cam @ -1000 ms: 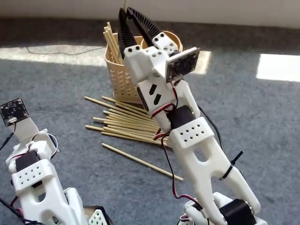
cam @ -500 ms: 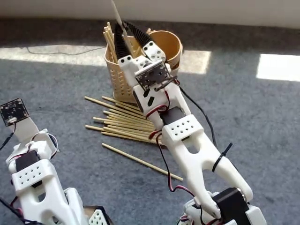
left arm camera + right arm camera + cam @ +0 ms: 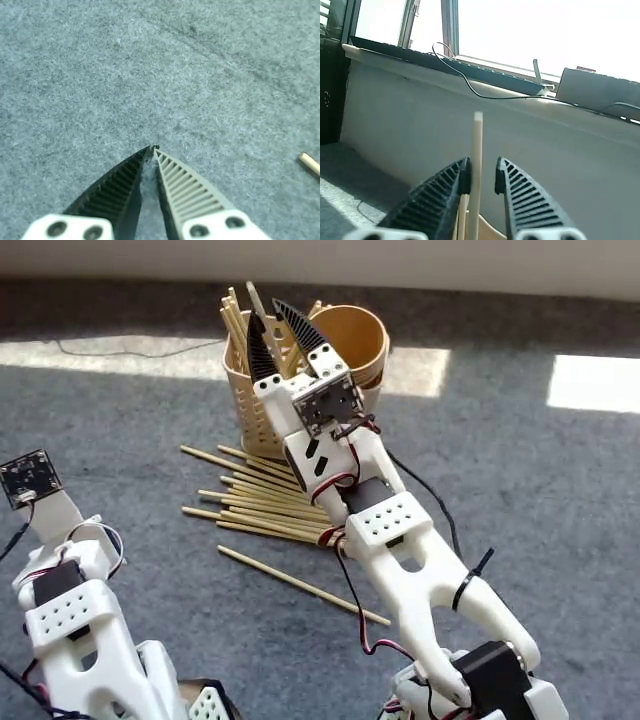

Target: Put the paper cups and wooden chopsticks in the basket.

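From above, the right arm is leaning out over the basket [image 3: 255,410], which is standing at the far side of the grey carpet [image 3: 520,500]. The right gripper [image 3: 268,315] is hanging just over the rim with its jaws a little apart, and an upright chopstick [image 3: 254,295] is poking up between them. A paper cup [image 3: 360,335] is sitting inside the basket, and a bundle of sticks [image 3: 233,322] is leaning in the other side. A pile of chopsticks [image 3: 265,502] is lying on the carpet just in front of the basket, with a single stick [image 3: 300,585] lying apart, nearer the arms. The left arm [image 3: 70,610] is sitting low at the near corner, well apart from all that.

Through the left wrist camera, the left gripper [image 3: 151,149] is pointing at the carpet [image 3: 150,65], fingertips touching and holding nothing. A stick end [image 3: 310,164] is showing near the frame's edge.

Through the right wrist camera, the right gripper [image 3: 482,165] is showing a narrow gap. The upright chopstick [image 3: 478,135] is standing in it against one finger, with daylight between it and the other.
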Available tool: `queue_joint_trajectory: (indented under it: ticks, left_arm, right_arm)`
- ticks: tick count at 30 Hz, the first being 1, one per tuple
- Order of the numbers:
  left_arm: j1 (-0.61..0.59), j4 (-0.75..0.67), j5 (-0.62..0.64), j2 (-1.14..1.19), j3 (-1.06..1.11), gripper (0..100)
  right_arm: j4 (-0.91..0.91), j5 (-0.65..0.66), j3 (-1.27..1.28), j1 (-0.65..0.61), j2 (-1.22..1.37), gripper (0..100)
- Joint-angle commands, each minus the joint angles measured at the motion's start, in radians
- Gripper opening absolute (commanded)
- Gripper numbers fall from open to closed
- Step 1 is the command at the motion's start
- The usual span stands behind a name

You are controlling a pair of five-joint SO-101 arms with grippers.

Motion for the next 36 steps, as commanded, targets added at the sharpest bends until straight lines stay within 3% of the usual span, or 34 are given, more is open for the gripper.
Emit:
queue_joint_trajectory:
  ticks: [1,10,17,22,36]
  left_arm:
    - [-0.008,-0.018,-0.012,-0.019,-0.004,0]
    - [-0.008,-0.041,-0.052,-0.012,-0.001,0]
    - [-0.008,-0.043,-0.052,-0.012,-0.001,0]
    - [-0.007,-0.043,-0.052,-0.012,-0.001,0]
    - [-0.007,-0.044,-0.052,-0.012,-0.001,0]
  right_arm:
    - [0.096,-0.074,-0.013,-0.007,-0.018,10.9]
    - [0.119,-0.080,-0.005,-0.013,-0.166,10.9]
    - [0.481,-0.081,-0.013,-0.013,-0.341,10.9]
    - [0.631,-0.081,0.012,-0.054,-0.441,10.9]
    - [0.875,-0.081,0.251,-0.079,-0.619,10.9]
